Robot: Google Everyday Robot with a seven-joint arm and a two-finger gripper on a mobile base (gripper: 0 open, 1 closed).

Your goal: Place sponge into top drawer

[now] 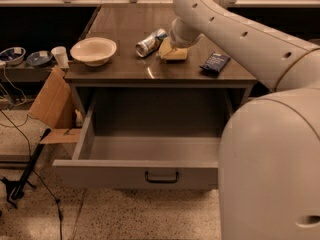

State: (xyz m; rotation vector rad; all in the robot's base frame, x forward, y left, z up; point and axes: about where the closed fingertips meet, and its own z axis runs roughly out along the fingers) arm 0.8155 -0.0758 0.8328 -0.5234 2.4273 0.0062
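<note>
The pale yellow sponge [173, 53] lies on the brown tabletop [125, 24], just right of a silver drink can [150, 42] lying on its side. My gripper [173, 43] is at the end of the white arm, right over the sponge's far edge and down at it; the wrist hides its tips. The top drawer [135, 173] is pulled wide open below the tabletop, its inside bare, with the dark bar handle [161, 177] at the centre of its front panel.
A white bowl [93, 50] sits at the table's left. A dark blue packet [215, 62] lies right of the sponge. My white arm and base [270, 154] fill the right side. A cardboard flap [50, 104], cables and a stand are on the floor at left.
</note>
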